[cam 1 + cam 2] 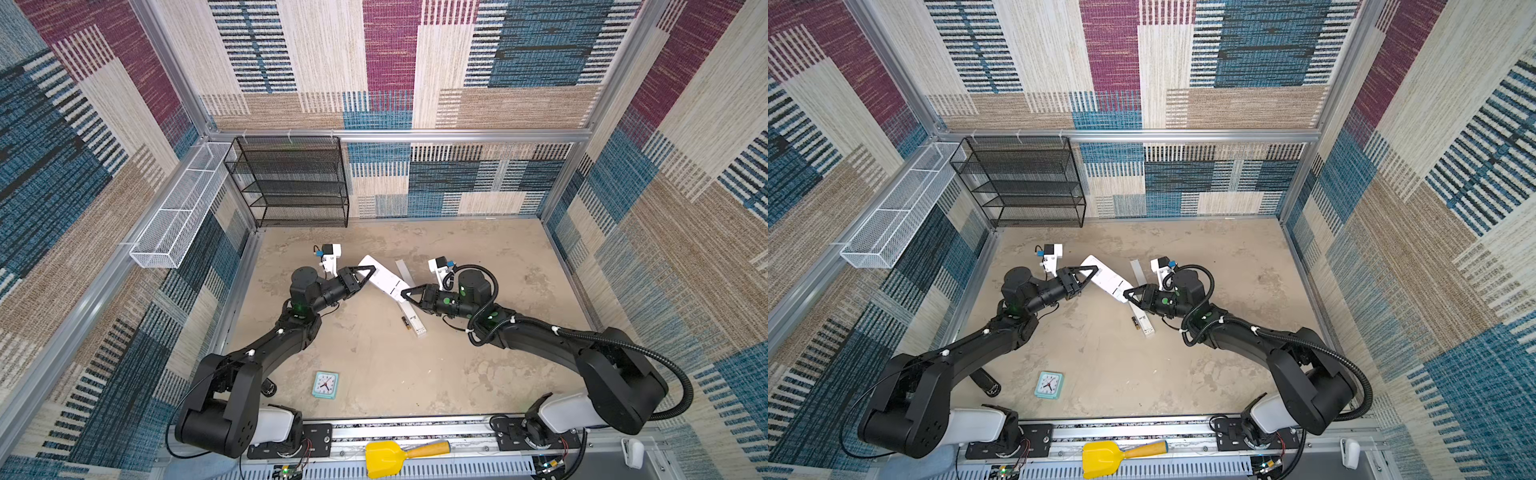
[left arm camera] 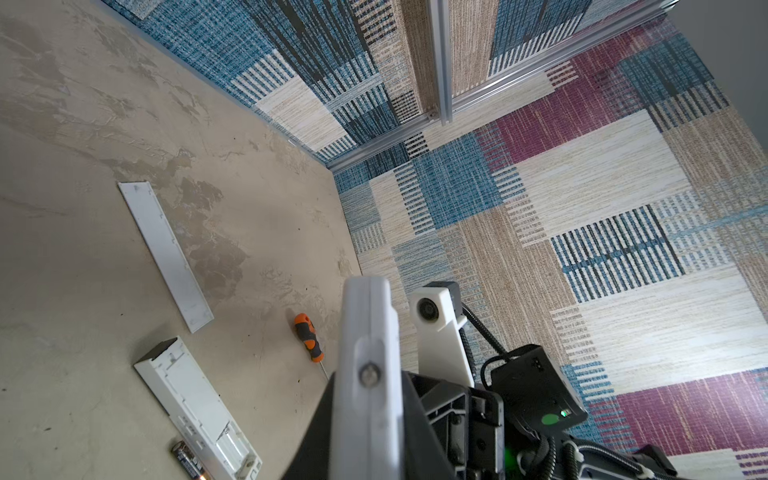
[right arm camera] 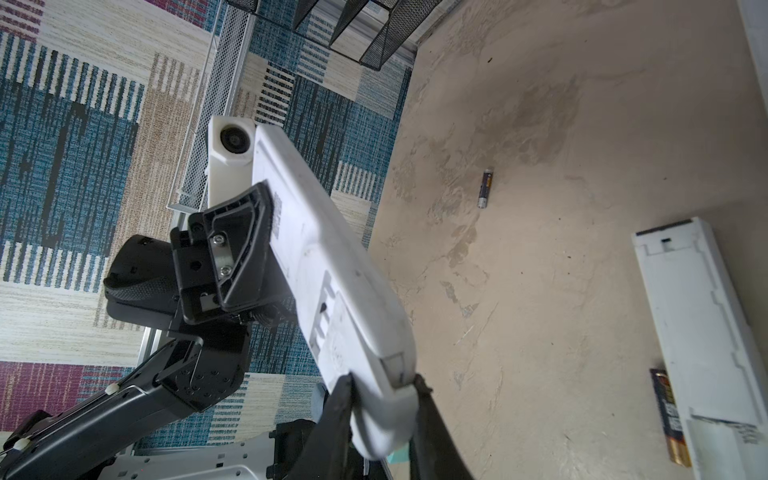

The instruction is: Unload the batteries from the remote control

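Left tool (image 1: 372, 271) and right tool (image 1: 405, 293) are each gripping an end of the remote control (image 1: 384, 281); a battery (image 3: 485, 188) near it is looking light, stiff, roll-prone: pinch mid-barrel.

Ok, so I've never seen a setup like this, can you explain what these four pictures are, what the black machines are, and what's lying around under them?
The machines are two robot arms, left and right, mounted at the near edge of a table. Two pictures look down from one camera head overhead, nearly alike; the other two come from a small camera on each arm's wrist. Each arm ends in a pincer. The left pincer and the right pincer each grip one end of a white remote, held up off the table between them. On the table lie a second remote with its back open, a loose white cover, a dark battery beside that open remote, another battery lying alone, an orange-handled screwdriver and a small clock.
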{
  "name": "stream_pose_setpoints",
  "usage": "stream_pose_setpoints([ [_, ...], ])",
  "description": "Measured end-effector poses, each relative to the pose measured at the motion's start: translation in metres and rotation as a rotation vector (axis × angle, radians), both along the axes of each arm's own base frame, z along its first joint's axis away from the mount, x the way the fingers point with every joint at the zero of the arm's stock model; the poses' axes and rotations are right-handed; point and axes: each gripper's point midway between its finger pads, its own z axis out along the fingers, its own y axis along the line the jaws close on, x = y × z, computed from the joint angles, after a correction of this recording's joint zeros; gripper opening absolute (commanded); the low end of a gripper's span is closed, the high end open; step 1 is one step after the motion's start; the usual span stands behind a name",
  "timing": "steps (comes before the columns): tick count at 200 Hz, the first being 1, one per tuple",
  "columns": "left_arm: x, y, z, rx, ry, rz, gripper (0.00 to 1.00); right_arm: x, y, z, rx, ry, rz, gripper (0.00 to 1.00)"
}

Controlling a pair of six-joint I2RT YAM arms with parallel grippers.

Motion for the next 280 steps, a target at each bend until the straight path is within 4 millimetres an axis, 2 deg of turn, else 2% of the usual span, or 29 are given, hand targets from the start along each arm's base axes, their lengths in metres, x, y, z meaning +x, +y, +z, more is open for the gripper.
stream_pose_setpoints([
  [54,0.0,0.0,0.001,-0.009,-0.02,0.001,0.0,-0.003,-0.004,0.005,-0.012,0.011,-0.009,0.13],
  [94,0.0,-0.002,-0.011,-0.01,0.019,-0.012,0.0,-0.003,-0.004,0.022,0.008,-0.033,-0.01,0.1],
  [142,0.001,-0.002,-0.013,-0.018,0.029,-0.013,0.0,-0.003,-0.004,0.022,0.006,-0.032,-0.013,0.0],
  [167,0.001,-0.002,-0.014,-0.018,0.034,-0.013,0.0,-0.003,-0.004,0.023,-0.001,-0.046,-0.009,0.0],
  [214,0.003,0.001,-0.022,-0.023,0.052,-0.01,0.0,0.002,-0.003,0.045,-0.029,-0.127,-0.002,0.0],
  [256,0.007,0.006,-0.043,-0.016,0.128,-0.017,0.0,0.024,-0.007,0.073,-0.17,-0.271,-0.047,0.0],
  [269,0.008,0.007,-0.055,-0.004,0.18,-0.027,0.0,0.04,-0.01,0.074,-0.263,-0.313,-0.075,0.0],
  [280,0.008,0.006,-0.066,0.017,0.229,-0.042,0.0,0.057,-0.015,0.067,-0.373,-0.338,-0.105,0.0],
])
